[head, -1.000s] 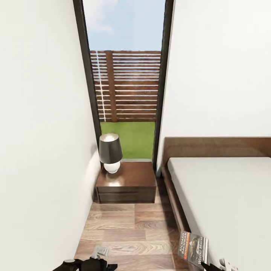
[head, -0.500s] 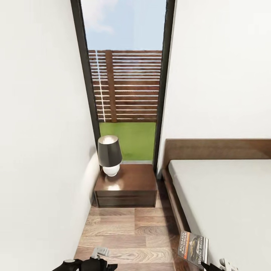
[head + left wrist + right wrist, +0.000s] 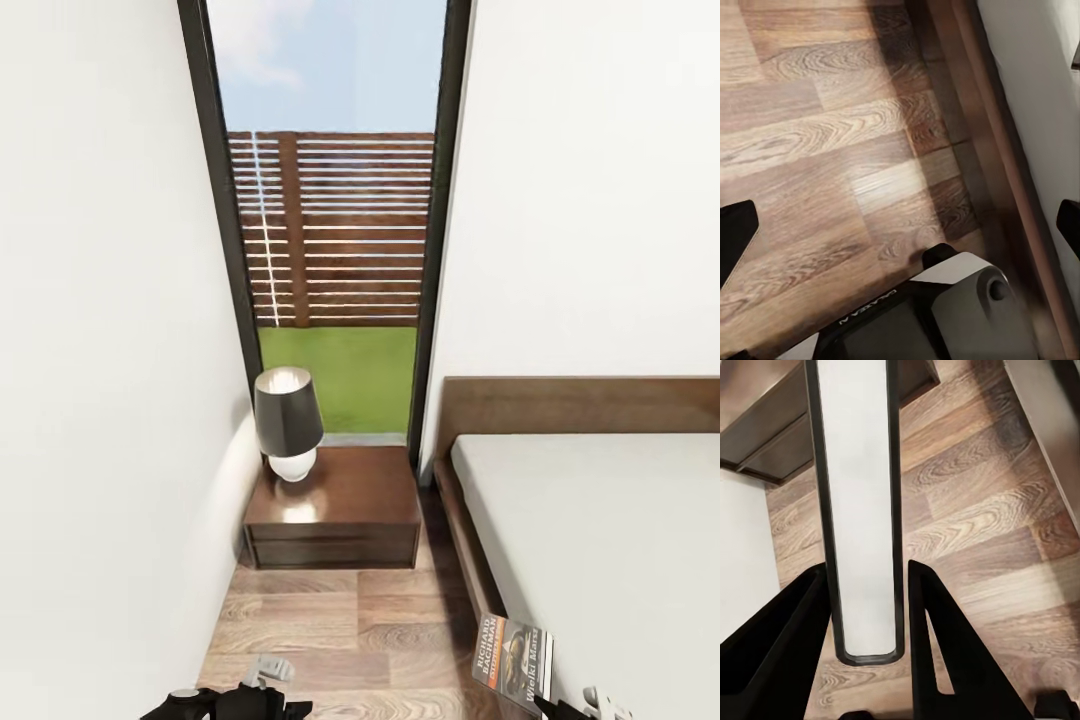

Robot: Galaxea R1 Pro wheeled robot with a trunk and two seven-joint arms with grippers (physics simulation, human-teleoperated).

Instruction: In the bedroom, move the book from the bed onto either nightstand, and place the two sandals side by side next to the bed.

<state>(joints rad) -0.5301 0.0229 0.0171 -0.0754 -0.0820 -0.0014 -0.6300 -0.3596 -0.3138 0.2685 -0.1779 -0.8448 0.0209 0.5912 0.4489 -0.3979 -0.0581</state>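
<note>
Bedroom, bedside aisle: the left gripper [image 3: 902, 225] hangs over the plank floor [image 3: 330, 630] beside the bed frame, its fingers [image 3: 735, 236] spread wide and empty. Ahead, a black-shaded lamp [image 3: 288, 420] stands on the left of the dark nightstand [image 3: 340, 505], below a tall dark-framed window [image 3: 335, 220]. To the right, the book [image 3: 512, 660] stands on edge at the side of the bed [image 3: 600, 520], pinched between the closed fingers [image 3: 945, 645] of the right gripper [image 3: 862, 566], clear of the nightstand.
</note>
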